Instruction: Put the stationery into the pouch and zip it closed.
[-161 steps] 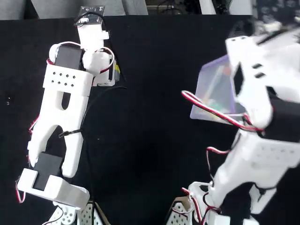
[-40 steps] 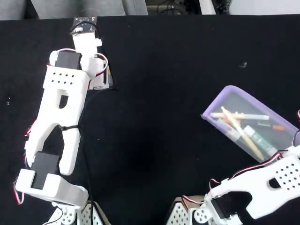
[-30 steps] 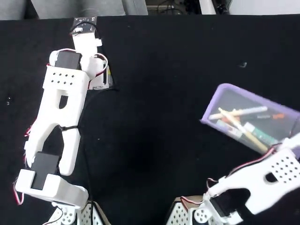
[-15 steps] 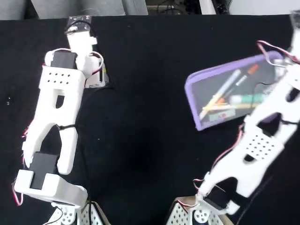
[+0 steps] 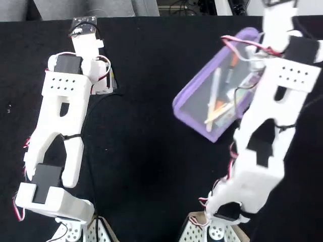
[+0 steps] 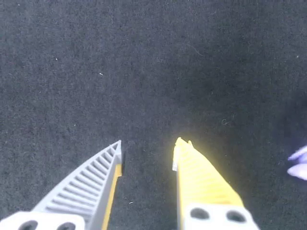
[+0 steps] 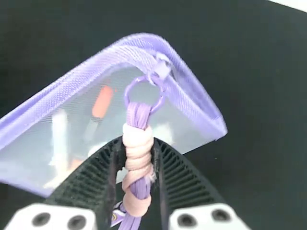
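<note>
Now the right gripper is clamped on the pink-and-purple pull cord, with both jaws pressed against its sides. The cord runs through a ring to the zip slider, which sits at a rounded corner of the pouch.

About a second ago the pouch lay at the far right of the counter, with the arm stretched out to the right. Since then the right arm has swung inward. It has taken the pouch along by the cord, left toward the middle of the counter, and turned it onto a steep diagonal. The pens inside have slid and regrouped but have stayed inside the clear wall. I cannot tell from these views whether the pouch hangs free or drags on the cloth.

The left gripper has its jaws apart over bare counter. It holds nothing, and the left arm has barely shifted in that time.

For the task, the stationery looks to be already packed, and the slider at the corner suggests the zip is at or near the end of its run. With nothing bracing the pouch, though, the pull is moving the whole pouch rather than drawing the slider along the teeth. Any remaining gap probably needs the left arm to pin the far end.
</note>
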Motion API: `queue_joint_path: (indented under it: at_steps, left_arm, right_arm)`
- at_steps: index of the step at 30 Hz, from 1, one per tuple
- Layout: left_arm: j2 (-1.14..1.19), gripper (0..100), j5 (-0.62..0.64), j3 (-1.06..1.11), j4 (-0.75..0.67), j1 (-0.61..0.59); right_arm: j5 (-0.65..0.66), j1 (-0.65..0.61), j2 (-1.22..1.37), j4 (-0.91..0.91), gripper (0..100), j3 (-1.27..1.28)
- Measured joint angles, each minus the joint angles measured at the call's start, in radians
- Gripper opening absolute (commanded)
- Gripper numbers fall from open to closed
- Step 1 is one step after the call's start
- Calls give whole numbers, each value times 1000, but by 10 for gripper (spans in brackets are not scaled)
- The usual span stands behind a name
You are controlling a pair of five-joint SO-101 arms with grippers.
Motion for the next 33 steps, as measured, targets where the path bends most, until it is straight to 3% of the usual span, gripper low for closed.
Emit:
queue_joint_path:
  at_steps: [13,24,33]
  left_arm:
    - [0,181,0,0,0,0]
    - [0,181,0,0,5,6]
    - [0,182,0,-89,192,173]
  right_arm:
    - [-28,-265,-601,0,11,687]
    - [-46,-278,-936,0,11,1045]
    - [-46,-278,-1188,0,11,1250]
